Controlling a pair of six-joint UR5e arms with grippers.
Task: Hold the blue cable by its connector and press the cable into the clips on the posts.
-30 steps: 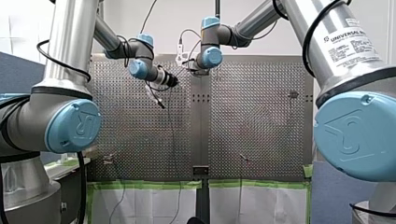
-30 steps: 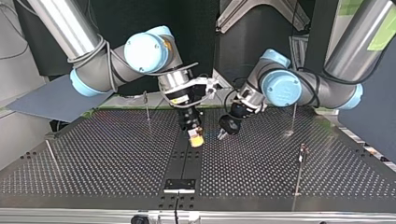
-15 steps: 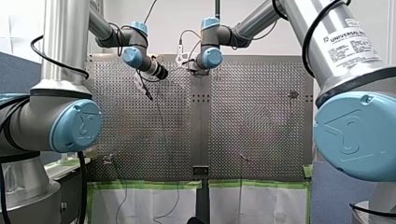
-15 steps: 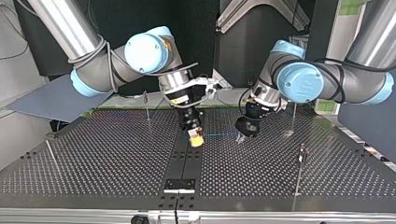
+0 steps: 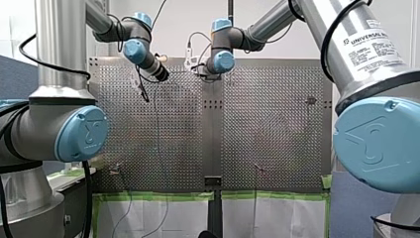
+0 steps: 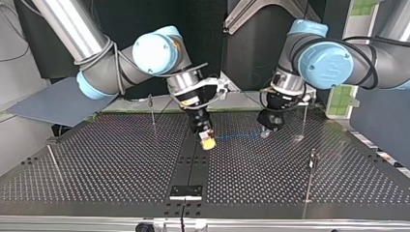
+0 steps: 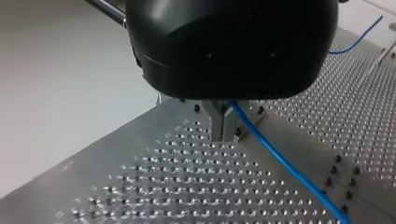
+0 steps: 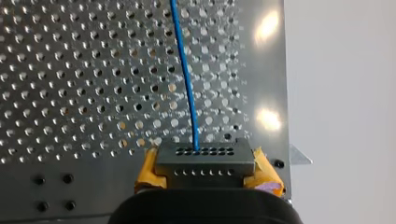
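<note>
Blue cable [image 6: 237,136]: strung in a near-level line just above the perforated table [image 6: 96,164], from right gripper [image 6: 208,143] to left gripper [image 6: 265,133]. Located toward the arms' side of the table, just right of the dark centre strip [image 6: 193,159] in the top view.

My right arm [image 6: 150,53]: entering at the top view's left, wrist angled down over the centre strip.

My left arm [image 6: 324,63]: entering at the top view's right, wrist pointing down.

Thin upright posts [image 6: 311,176]: standing at scattered points on the table, all apart from the cable.

Right gripper: yellow pads [image 8: 266,173] clamped on both ends of the dark connector [image 8: 205,158], with the cable leaving its row of holes.

Left gripper: metal fingers [image 7: 219,122] drawn together on the cable, then trailing low over the table.
</note>
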